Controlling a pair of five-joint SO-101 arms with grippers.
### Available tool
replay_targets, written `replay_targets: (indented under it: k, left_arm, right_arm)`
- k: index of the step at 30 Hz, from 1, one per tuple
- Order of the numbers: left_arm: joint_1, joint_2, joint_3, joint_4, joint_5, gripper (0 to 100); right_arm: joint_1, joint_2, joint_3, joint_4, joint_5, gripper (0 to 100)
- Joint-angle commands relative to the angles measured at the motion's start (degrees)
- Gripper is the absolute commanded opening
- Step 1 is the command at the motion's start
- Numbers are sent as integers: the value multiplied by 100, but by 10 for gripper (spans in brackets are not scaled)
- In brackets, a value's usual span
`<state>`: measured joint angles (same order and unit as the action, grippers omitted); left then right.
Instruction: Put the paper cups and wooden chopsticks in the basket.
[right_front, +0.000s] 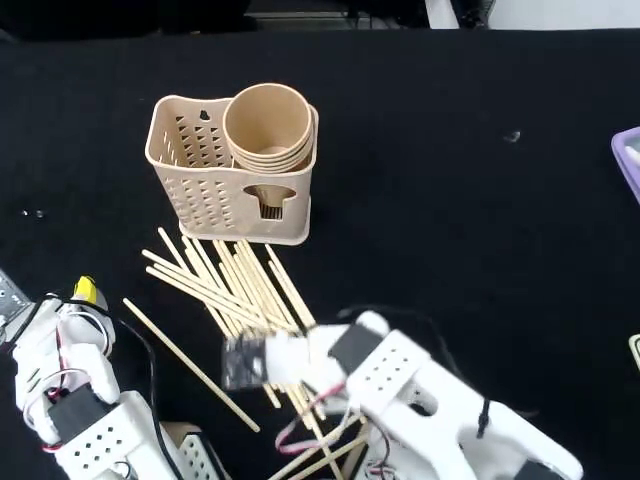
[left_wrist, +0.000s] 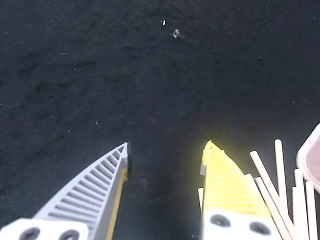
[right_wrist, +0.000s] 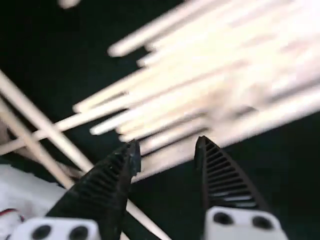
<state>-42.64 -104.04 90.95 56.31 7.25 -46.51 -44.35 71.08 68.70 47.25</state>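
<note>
Starting at the left, the left claw (left_wrist: 165, 145) hangs with its fingers spread over bare counter (left_wrist: 100, 75), holding nothing. Next stands the basket (right_front: 190, 190), upright, with the paper cups (right_front: 268, 122) nested in a stack in its right-hand part — that half of the task looks done. The wooden chopsticks (right_front: 225, 285) are not yet in: they lie fanned on the counter just in front of the basket, long axes running diagonally from its foot toward the right arm — one stray lies apart, roughly parallel. Over their near ends hovers the right claw (right_wrist: 167, 145), parted, nothing pinched.
</note>
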Motion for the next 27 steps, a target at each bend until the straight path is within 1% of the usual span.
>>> replay_targets:
  k: [1,3,5,8,11,15,20,23,25,27]
  left_arm:
    - [-31,-26,-145,-114,35,241]
    - [-22,-26,-145,-114,35,241]
    - [-13,-26,-145,-114,44,241]
    - [-13,-26,-145,-114,44,241]
    - [-13,-26,-145,-114,44,241]
    - [-13,-26,-136,-114,44,241]
    - [-4,-26,-136,-114,44,241]
    - [-4,-26,-136,-114,44,241]
    - [-4,-26,-136,-114,44,241]
    - [-4,-26,-136,-114,44,241]
  right_arm:
    - [659,-145,-1209,123,-396,188]
    - [659,-145,-1226,-387,-879,188]
    - [651,-31,-1033,-1178,-1222,188]
    - [501,453,-708,-2479,-1477,188]
    - [299,1200,-857,-3182,-1705,188]
    - [176,2343,-1631,-3200,-2057,189]
    - [176,3521,-2202,-3200,-2119,188]
    - [255,3952,-2316,-3182,-2110,188]
    - [378,3987,-2396,-3033,-2101,187]
    - [571,3960,-2466,-2892,-2084,162]
